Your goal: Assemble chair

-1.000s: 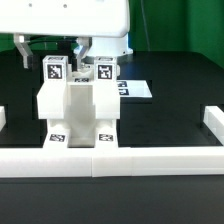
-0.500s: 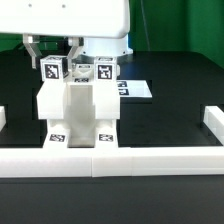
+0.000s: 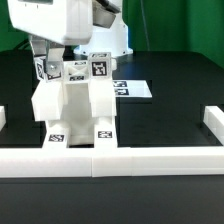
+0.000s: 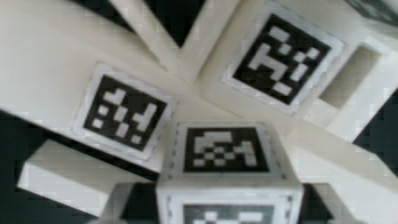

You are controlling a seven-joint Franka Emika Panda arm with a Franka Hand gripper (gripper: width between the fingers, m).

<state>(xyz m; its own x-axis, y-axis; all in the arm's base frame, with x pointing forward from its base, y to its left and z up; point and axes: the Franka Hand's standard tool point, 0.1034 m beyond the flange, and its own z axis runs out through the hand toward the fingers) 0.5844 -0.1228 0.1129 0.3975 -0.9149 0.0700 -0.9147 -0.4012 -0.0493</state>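
Note:
The partly built chair [image 3: 75, 108] stands behind the front rail as a boxy white block with tags on its front feet and top. My gripper [image 3: 58, 60] hangs over its top on the exterior view's left side. In the wrist view, a small white tagged cube [image 4: 222, 150] sits between my dark fingers [image 4: 139, 205], and the gripper [image 4: 228, 206] is shut on it. Behind the cube lie the chair's white panels [image 4: 125, 110] with their tags. Whether the cube rests on the chair or is seated in it is hidden in the exterior view.
A long low white rail [image 3: 130, 160] runs along the front, with short raised ends at both sides [image 3: 213, 116]. The marker board [image 3: 138, 89] lies flat on the black table behind the chair, on the exterior view's right. The robot's white base stands at the back.
My gripper has moved toward the exterior view's left over the chair's top and its jaws have narrowed onto the cube. The chair's top has shifted slightly left.

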